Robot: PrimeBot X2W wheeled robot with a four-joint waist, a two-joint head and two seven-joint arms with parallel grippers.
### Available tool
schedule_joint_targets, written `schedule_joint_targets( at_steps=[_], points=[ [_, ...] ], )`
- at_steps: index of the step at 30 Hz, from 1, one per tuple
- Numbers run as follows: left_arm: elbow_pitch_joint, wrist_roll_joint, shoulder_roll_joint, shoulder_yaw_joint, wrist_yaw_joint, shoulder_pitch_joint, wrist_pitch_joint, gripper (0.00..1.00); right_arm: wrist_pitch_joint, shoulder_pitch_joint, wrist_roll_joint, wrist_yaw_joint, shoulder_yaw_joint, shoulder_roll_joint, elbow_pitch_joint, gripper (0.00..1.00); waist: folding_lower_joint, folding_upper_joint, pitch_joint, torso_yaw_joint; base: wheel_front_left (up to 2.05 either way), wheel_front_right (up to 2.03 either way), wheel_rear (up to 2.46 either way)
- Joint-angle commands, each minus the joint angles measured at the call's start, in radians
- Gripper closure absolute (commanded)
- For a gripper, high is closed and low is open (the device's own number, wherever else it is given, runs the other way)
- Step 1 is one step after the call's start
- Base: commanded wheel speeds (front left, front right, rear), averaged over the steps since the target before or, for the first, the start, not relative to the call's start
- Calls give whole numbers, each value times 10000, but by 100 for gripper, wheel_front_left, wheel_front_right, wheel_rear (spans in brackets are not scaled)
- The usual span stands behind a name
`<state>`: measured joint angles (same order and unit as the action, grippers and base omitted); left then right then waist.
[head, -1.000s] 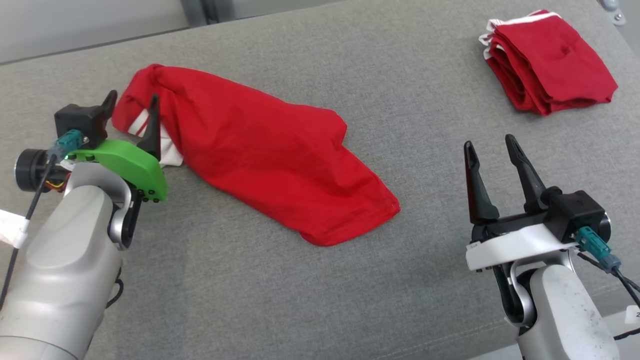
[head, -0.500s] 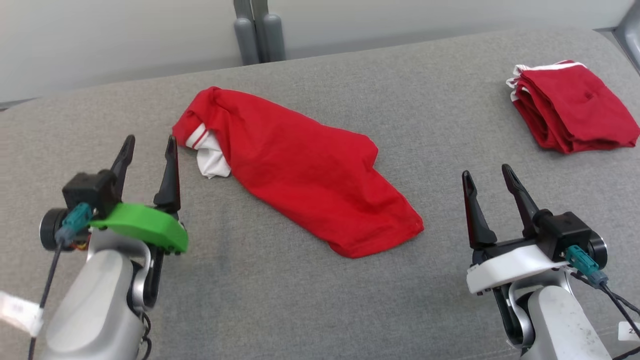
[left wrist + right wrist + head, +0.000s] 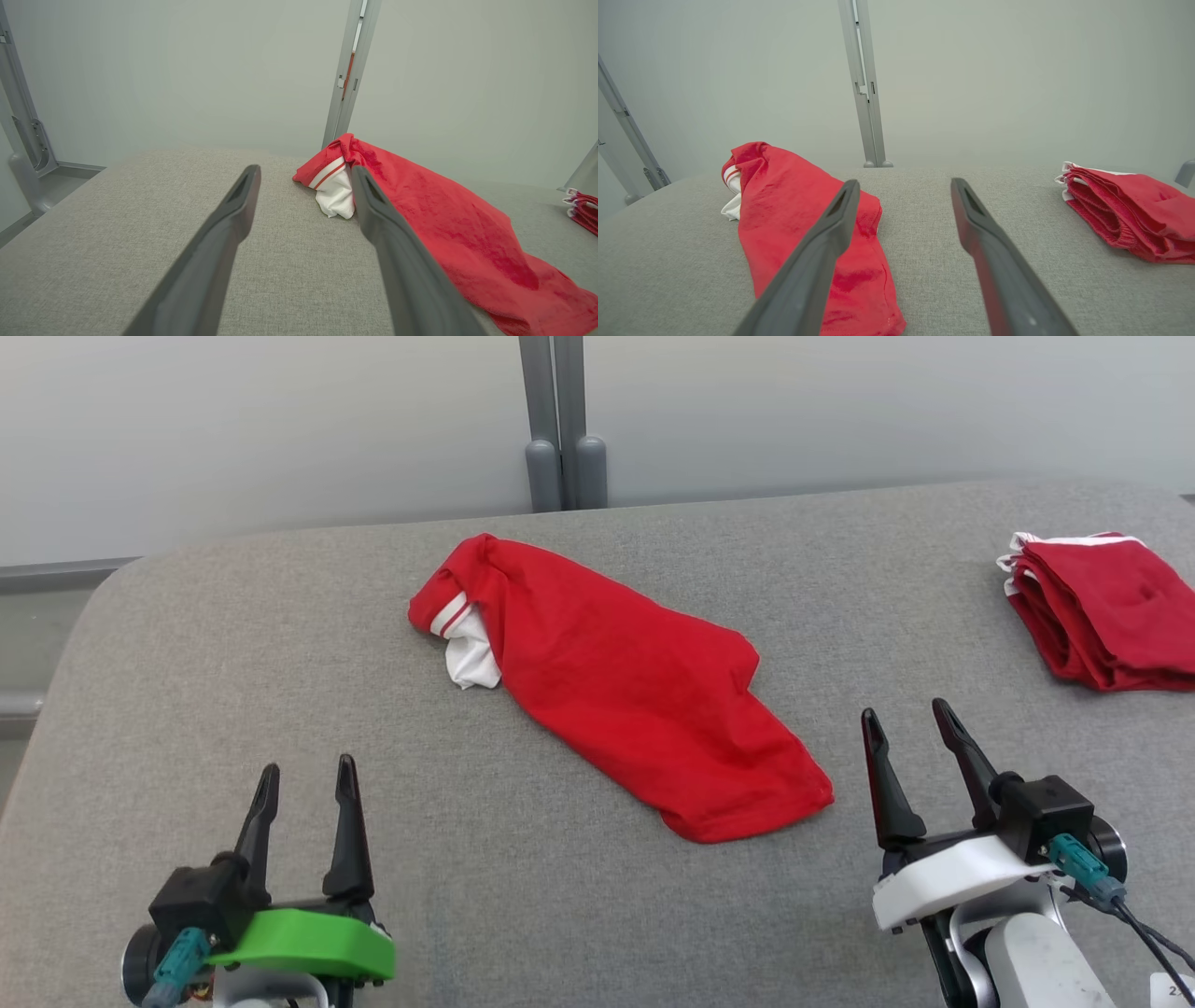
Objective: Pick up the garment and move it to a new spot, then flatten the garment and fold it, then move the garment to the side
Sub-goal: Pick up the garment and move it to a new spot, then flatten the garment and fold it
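**Desk:** What is lying at the centre of the frame?

**Photographer:** A crumpled red garment point(image 3: 625, 695) is stretching diagonally across the middle of the grey padded table point(image 3: 233, 644). Its bunched end, with white-striped trim and a scrap of white fabric poking out, is pointing to the far left. Its hem is trailing toward the near right.

**Desk:** And the robot's arms?

**Photographer:** The left gripper point(image 3: 308, 763), on a green mount, is hovering at the near left, well apart from the cloth. Its two dark fingers are standing wide apart with nothing between them. The right gripper point(image 3: 904, 707), on a white mount, is waiting at the near right, close to the garment's hem but clear of it, with its jaws also spread wide and carrying nothing.

**Desk:** What is sitting at the far right?

**Photographer:** A folded stack of red clothes point(image 3: 1111, 611) with white edging is resting by the table's right edge — well apart from the loose garment.

**Desk:** And behind the table?

**Photographer:** A grey upright post point(image 3: 557, 420) is rising beyond the table's far edge against a pale wall point(image 3: 233, 429) — in the left wrist view it is standing directly behind the garment's trimmed end
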<state>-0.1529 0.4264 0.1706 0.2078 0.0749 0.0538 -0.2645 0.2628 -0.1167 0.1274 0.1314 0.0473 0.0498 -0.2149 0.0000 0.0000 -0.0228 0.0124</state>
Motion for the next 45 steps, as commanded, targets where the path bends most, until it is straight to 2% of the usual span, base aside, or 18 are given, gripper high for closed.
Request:
schedule_joint_targets(
  at_steps=[1, 18, 32, 38, 45],
  points=[
    [66, -104, -99, -130, -65, -283, 8, 0, 27, 192, 138, -14, 27, 13, 30, 0, 0, 0, 121, -109, 0, 0, 0],
    [-448, -977, -715, -761, -643, -589, 7, 0, 28, 356, 432, -13, 186, 13, -64, 0, 0, 0, 145, -94, 0, 0, 0],
    [-666, -1211, -927, -1050, -846, -405, 7, 0, 28, -10, 111, -13, -13, 12, -421, 0, 0, 0, -25, -422, 0, 0, 0],
    [-605, -1319, -1027, -1043, -923, -215, 7, 0, -150, -1272, -283, -13, -240, 121, -1664, 0, 0, 0, -429, -868, 0, 0, 0],
    [-713, -1321, -1118, -902, -974, 115, 7, 0, -670, -3207, 349, -13, -216, 723, -3977, 0, 0, 0, -1195, -1785, 0, 0, 0]
  ],
)
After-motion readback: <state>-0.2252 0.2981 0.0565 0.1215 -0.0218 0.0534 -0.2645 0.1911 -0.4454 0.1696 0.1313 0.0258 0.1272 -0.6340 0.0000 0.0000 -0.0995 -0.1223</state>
